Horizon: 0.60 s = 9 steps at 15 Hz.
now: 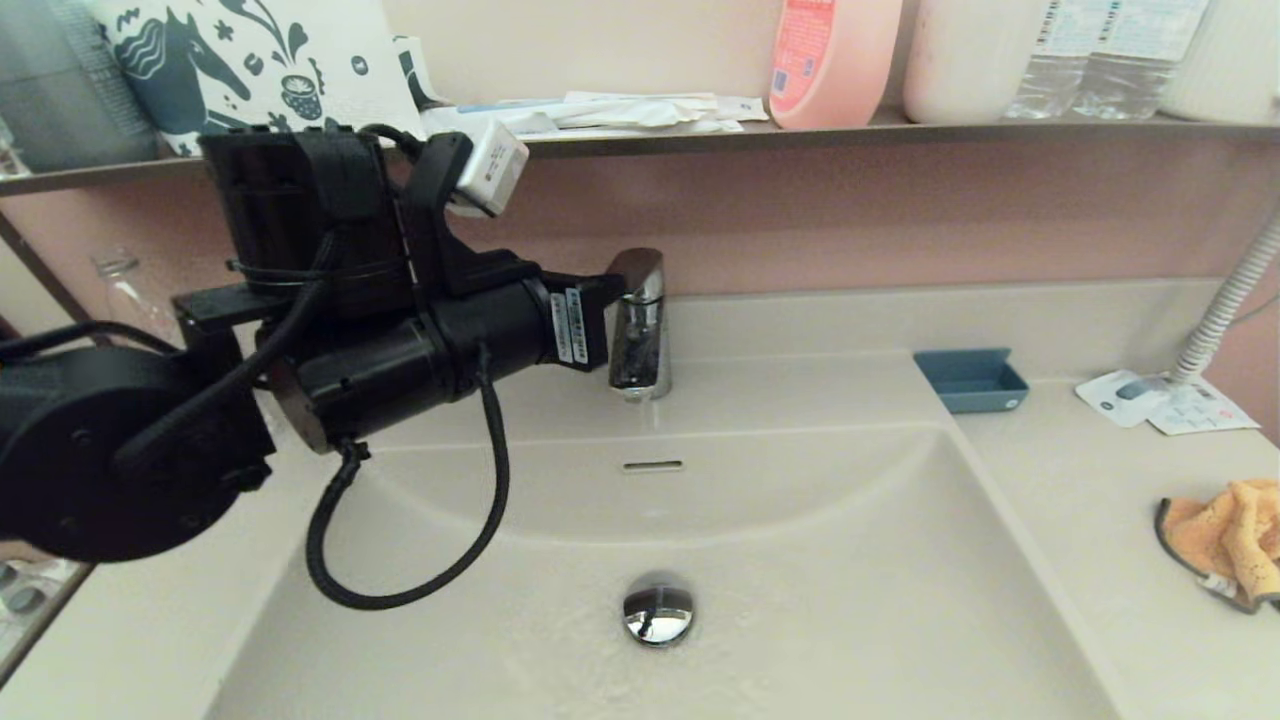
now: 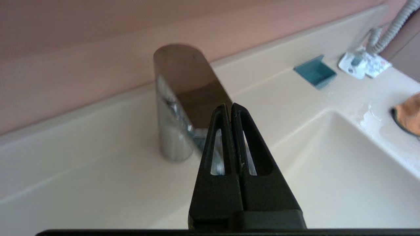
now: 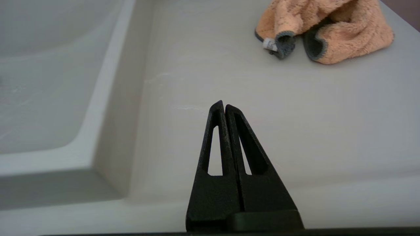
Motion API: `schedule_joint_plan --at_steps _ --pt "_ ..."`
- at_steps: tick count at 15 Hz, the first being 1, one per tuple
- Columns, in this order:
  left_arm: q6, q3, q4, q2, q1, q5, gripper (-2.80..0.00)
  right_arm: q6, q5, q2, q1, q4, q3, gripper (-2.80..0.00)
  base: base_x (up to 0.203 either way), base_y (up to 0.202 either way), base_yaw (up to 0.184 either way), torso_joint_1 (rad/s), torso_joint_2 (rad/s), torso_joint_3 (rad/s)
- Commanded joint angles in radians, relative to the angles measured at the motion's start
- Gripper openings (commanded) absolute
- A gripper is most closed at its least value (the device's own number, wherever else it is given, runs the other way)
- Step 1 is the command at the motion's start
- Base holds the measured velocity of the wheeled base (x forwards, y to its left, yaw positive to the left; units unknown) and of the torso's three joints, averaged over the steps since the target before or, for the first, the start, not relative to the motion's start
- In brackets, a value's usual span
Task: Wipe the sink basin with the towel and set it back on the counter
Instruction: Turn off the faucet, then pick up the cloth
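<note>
The orange towel (image 1: 1225, 540) lies crumpled on the counter (image 1: 1060, 480) at the right edge of the head view, well right of the sink basin (image 1: 800, 560). The basin has water rippling around its chrome drain plug (image 1: 657, 612), and an overflow slot (image 1: 652, 465). My left gripper (image 2: 228, 106) is shut and empty, its tips right at the chrome tap's lever (image 2: 190, 85); its arm (image 1: 400, 340) reaches in from the left above the basin's back corner. My right gripper (image 3: 223, 105) is shut and empty, hovering over bare counter (image 3: 262, 98), with the towel (image 3: 325, 29) some way beyond its tips.
A blue soap dish (image 1: 970, 380) and white leaflets (image 1: 1165, 400) sit at the back right of the counter beside a corrugated hose (image 1: 1225, 310). The dark shelf (image 1: 800, 135) above carries a pink bottle (image 1: 830, 60), water bottles and paper packets.
</note>
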Motion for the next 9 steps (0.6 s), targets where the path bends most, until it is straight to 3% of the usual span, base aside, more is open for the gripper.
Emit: schedule_joint_plan --at_steps 1,3,6,9 --pt "-0.001 0.004 0.018 -0.076 0.000 0.002 -2.80 0.000 0.000 0.002 0.000 0.000 0.000 -2.80 0.000 0.000 0.000 0.000 0.00 0.000" --pt "-0.002 0.029 0.049 -0.159 0.000 0.009 -2.80 0.000 0.000 0.001 0.000 0.001 0.000 -2.80 0.000 0.000 0.000 0.000 0.00 0.000" --pt "-0.004 0.211 0.056 -0.324 0.009 0.012 -2.80 0.000 0.000 0.000 0.000 0.000 0.000 -2.80 0.000 0.000 0.000 0.000 0.00 0.000" --pt "-0.007 0.365 0.058 -0.523 0.084 0.008 -2.80 0.000 0.000 0.002 0.000 0.001 0.000 -2.80 0.000 0.000 0.000 0.000 0.00 0.000"
